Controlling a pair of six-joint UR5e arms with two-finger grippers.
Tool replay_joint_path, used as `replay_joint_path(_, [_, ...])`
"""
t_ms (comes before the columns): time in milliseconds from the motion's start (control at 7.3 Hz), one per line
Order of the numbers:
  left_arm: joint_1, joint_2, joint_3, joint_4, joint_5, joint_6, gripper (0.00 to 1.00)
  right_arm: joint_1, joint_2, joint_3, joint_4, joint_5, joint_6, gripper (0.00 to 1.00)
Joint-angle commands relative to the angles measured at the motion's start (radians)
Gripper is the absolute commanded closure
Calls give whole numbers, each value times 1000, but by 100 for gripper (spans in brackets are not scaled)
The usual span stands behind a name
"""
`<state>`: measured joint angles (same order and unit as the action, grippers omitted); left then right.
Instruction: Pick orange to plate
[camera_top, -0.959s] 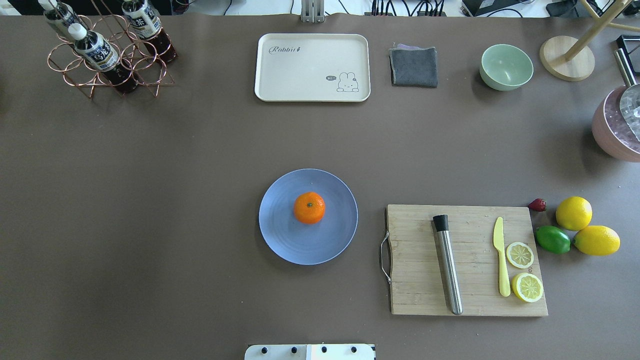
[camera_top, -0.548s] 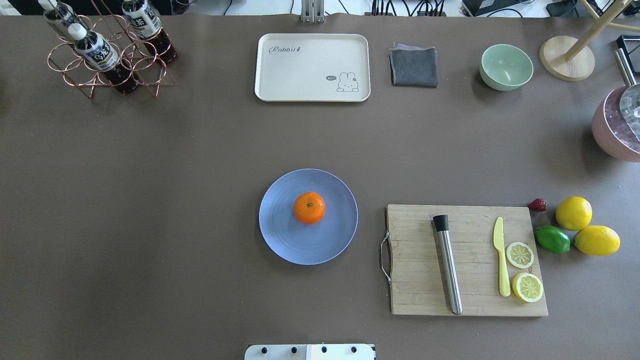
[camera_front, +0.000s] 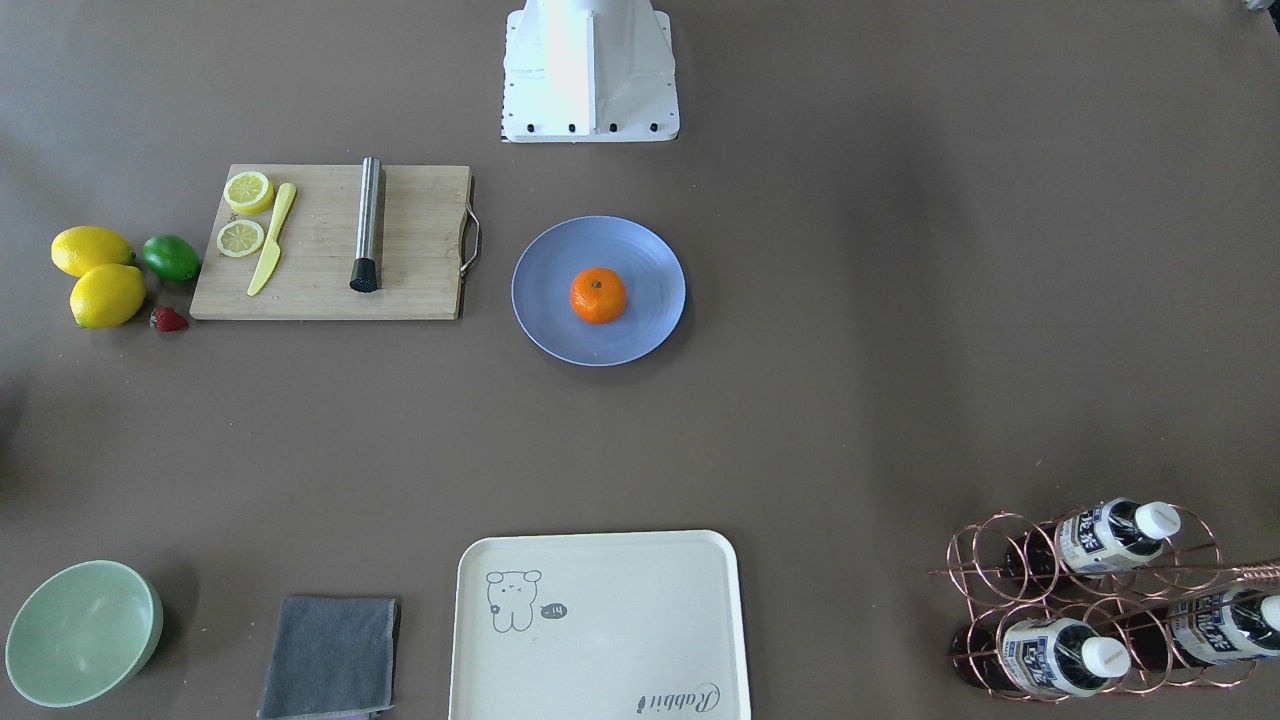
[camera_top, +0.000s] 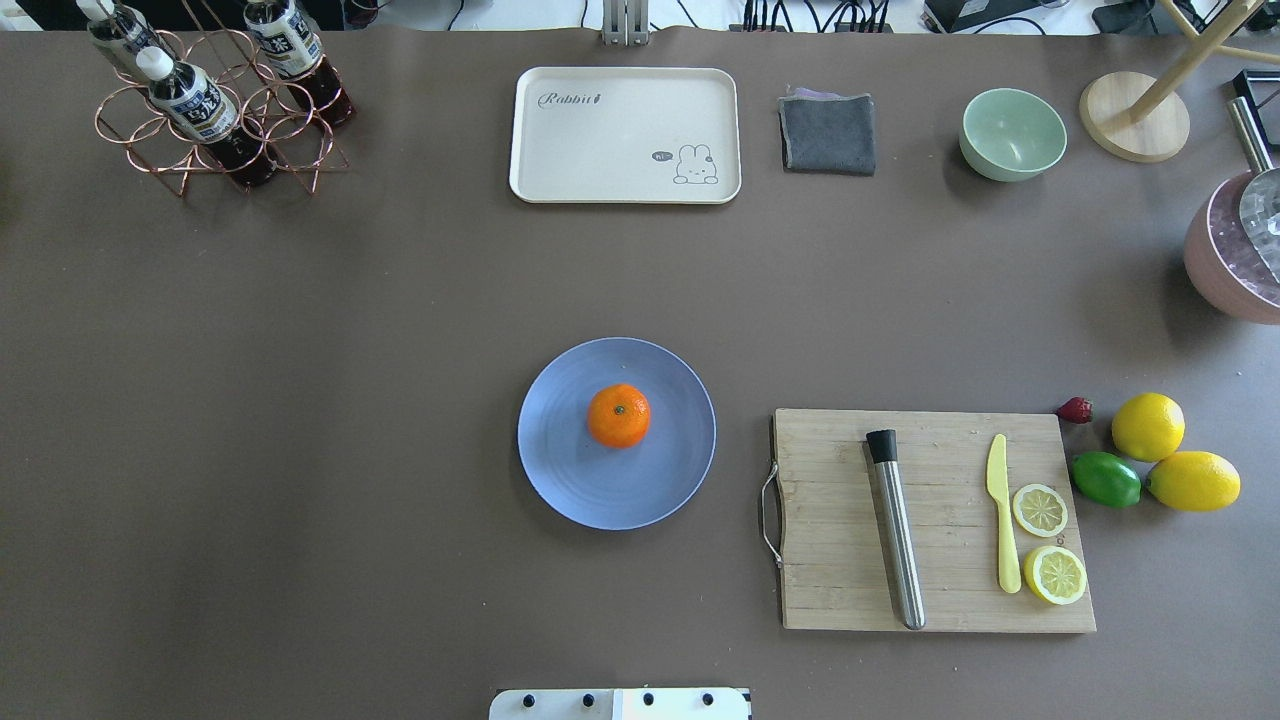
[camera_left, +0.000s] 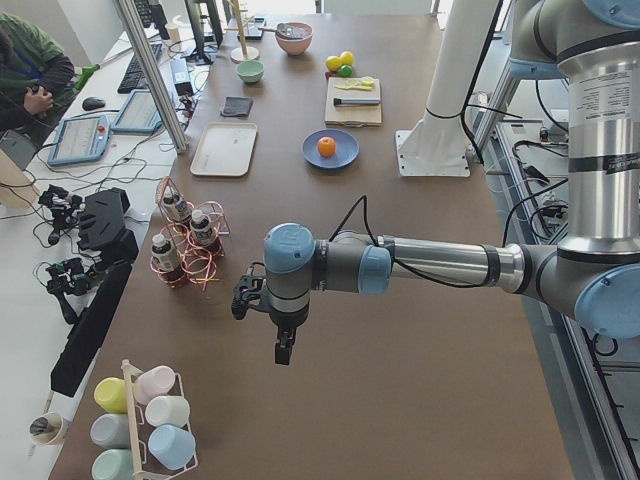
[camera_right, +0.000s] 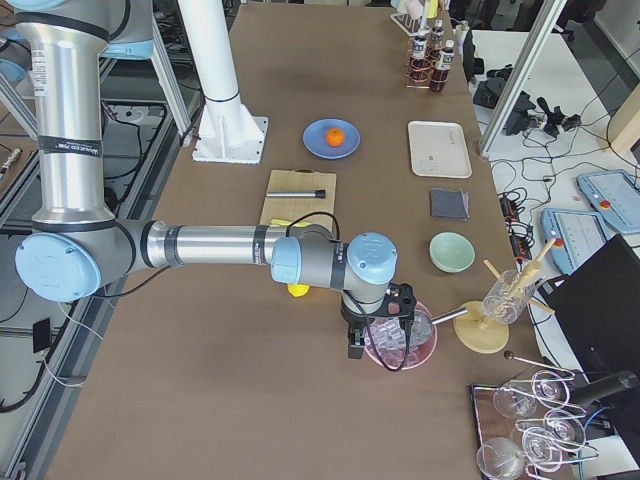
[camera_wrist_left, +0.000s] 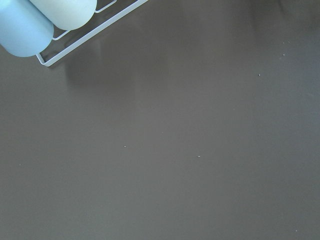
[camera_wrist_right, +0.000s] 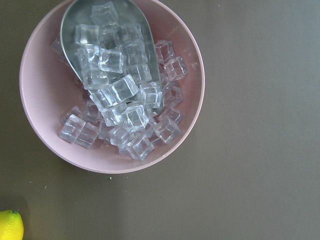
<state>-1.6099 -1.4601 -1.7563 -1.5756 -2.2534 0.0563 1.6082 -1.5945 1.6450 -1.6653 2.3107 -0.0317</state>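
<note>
The orange (camera_top: 618, 415) rests near the middle of the blue-lavender plate (camera_top: 560, 480), stem dot up; the front-facing view shows the same orange (camera_front: 598, 295) on the plate (camera_front: 550, 320). Neither gripper is near them. My left gripper (camera_left: 285, 352) hangs over bare table far off at the left end, next to a cup rack. My right gripper (camera_right: 353, 348) hovers at the pink ice bowl (camera_right: 400, 340) at the right end. Both show only in the side views, so I cannot tell whether they are open or shut.
Right of the plate lies a wooden cutting board (camera_top: 850, 560) with a steel muddler, yellow knife and lemon slices. Beyond it are two lemons (camera_top: 1147, 426), a lime (camera_top: 1105, 479) and a strawberry. At the far edge: cream tray (camera_top: 625, 135), grey cloth, green bowl (camera_top: 1012, 133), bottle rack (camera_top: 215, 110).
</note>
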Motion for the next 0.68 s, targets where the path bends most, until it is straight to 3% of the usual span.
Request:
replay_joint_path(0, [-2, 0, 1, 0, 2, -1, 2, -1, 4, -2, 4, -16, 6, 0])
replay_joint_path(548, [-4, 1, 1, -1, 2, 0, 2, 1, -4, 2, 4, -8, 0, 0])
